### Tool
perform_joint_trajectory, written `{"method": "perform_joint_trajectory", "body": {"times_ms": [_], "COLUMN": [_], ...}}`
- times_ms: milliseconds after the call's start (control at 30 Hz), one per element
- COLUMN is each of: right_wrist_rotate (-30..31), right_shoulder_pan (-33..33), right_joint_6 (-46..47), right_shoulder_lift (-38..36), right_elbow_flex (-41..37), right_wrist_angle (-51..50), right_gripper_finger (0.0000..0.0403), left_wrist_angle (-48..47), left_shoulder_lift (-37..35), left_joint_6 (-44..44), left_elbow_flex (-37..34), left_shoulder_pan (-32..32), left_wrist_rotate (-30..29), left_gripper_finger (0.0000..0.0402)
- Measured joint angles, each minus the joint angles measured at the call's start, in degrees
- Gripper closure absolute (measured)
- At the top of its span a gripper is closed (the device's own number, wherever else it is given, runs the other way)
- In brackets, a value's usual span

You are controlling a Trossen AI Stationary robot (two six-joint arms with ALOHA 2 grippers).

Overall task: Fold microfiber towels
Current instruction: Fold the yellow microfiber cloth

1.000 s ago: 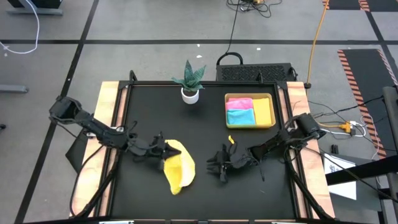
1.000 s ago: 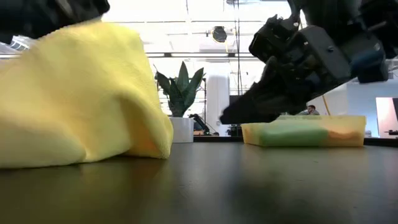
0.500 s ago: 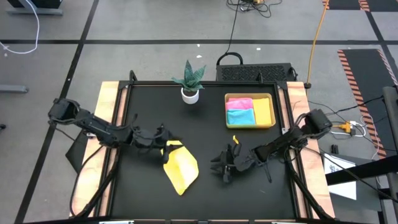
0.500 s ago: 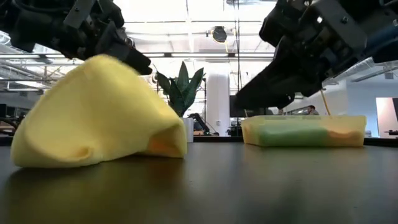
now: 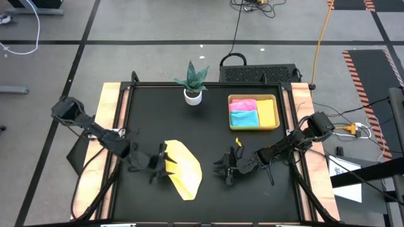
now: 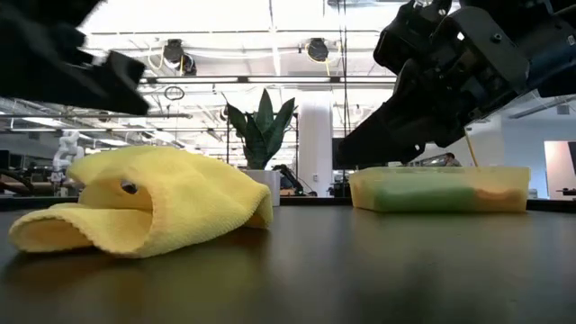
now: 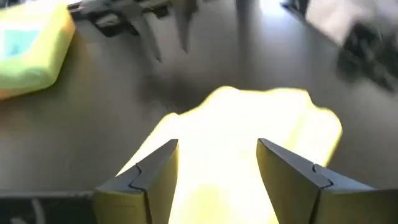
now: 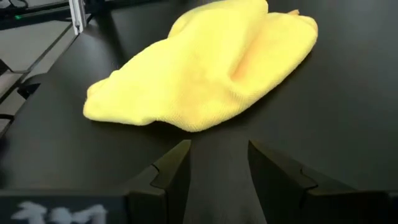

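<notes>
A yellow microfiber towel (image 5: 183,169) lies in a loose, folded-over heap on the black table, left of centre; it also shows in the low view (image 6: 162,198). My left gripper (image 5: 164,166) stands open at its left edge, its two fingers apart just above the cloth (image 7: 249,124). My right gripper (image 5: 223,169) hovers open to the towel's right, a short way off, with nothing between its fingers (image 8: 217,155). Pink, light blue and orange-yellow towels lie folded in the yellow-green tray (image 5: 254,128).
A small potted plant (image 5: 192,82) stands at the far middle of the table, left of the tray. The table has raised wooden side rails (image 5: 112,126). Bare black surface lies between the towel and the tray and along the near edge.
My left gripper has opened and let go of the yellow towel, then swung toward the table's near edge. The towel, which was held up in a tall hump, has dropped and lies lower and flatter on the table. My right gripper has risen a little.
</notes>
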Motion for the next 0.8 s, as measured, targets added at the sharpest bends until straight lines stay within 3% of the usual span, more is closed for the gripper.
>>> {"method": "perform_joint_trajectory", "body": {"times_ms": [233, 467, 800], "right_wrist_rotate": [-0.02, -0.04, -0.25], "right_shoulder_pan": [0.00, 0.00, 0.00], "right_joint_6": [-0.08, -0.40, -0.43], "right_shoulder_lift": [0.00, 0.00, 0.00], "right_elbow_flex": [0.00, 0.00, 0.00], "right_wrist_angle": [0.33, 1.03, 0.97], "right_gripper_finger": [0.0250, 0.0250, 0.0250], "left_wrist_angle": [-1.24, -3.49, -27.46], "left_shoulder_lift": [1.88, 15.67, 29.58], "left_joint_6": [6.42, 11.11, 16.50], "left_elbow_flex": [0.38, 6.67, 25.90], "left_shoulder_pan": [-10.75, -14.32, -14.18], "left_wrist_rotate": [-8.13, -16.35, -33.44], "left_gripper_finger": [0.0183, 0.0183, 0.0191]}}
